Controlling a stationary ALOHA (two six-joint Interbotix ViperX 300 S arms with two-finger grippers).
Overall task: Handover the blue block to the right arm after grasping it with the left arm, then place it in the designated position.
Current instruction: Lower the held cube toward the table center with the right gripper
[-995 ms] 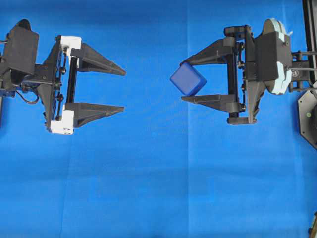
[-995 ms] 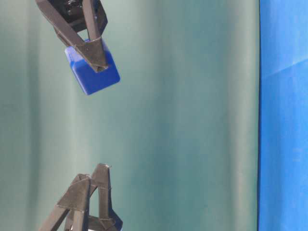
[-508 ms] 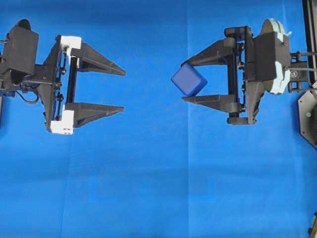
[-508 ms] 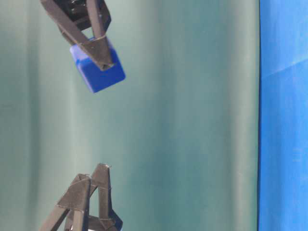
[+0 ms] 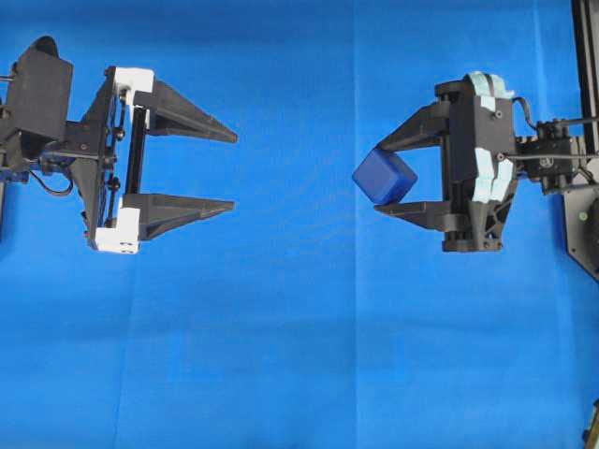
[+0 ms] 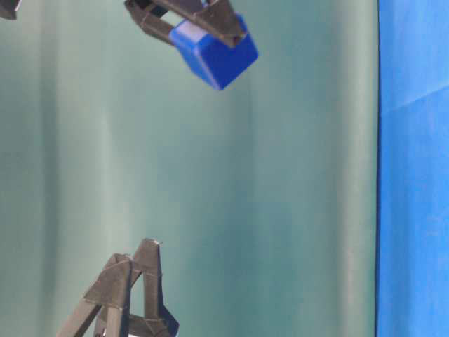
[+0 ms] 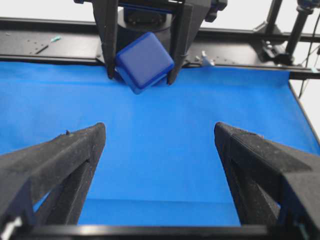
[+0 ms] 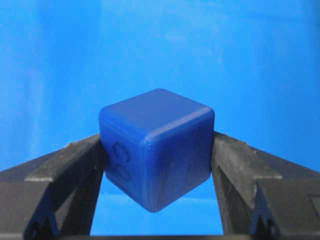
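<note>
From my remote seat, the right gripper [image 5: 386, 178] has its 2 fingers clenched on the blue block [image 5: 385, 176], pinching it at the tips, cube tilted on a corner. It hangs above the blue cloth [image 5: 281, 355] on the right side of the overhead view. The left gripper [image 5: 232, 170] sits well apart on the left, jaws spread wide with nothing between them.

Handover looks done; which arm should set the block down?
Right. Its claw is shut on the blue block, held above the cloth. The left claw is open, empty, and well apart.
</note>
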